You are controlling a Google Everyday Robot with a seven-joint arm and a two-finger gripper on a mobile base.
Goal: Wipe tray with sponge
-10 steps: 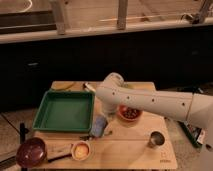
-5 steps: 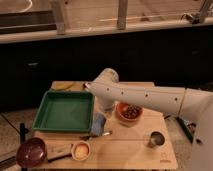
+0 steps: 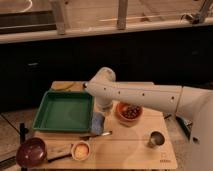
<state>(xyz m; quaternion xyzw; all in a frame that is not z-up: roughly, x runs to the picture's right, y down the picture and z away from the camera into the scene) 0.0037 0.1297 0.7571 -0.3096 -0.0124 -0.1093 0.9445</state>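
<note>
A green tray point(image 3: 62, 111) lies on the left of a small wooden table point(image 3: 125, 150). My gripper holds a blue sponge point(image 3: 97, 122) in the air by the tray's front right corner. My white arm reaches in from the right across the table, and my gripper point(image 3: 102, 111) hangs down at the tray's right edge. The arm's bulk hides the fingertips.
An orange bowl point(image 3: 129, 113) of dark food stands right of the sponge. A metal cup point(image 3: 156, 139) is at the front right. A dark purple bowl point(image 3: 31, 152), a small orange cup point(image 3: 81, 149) and a utensil point(image 3: 97, 135) lie along the front.
My arm has barely moved, keeping the gripper and the sponge by the tray's edge.
</note>
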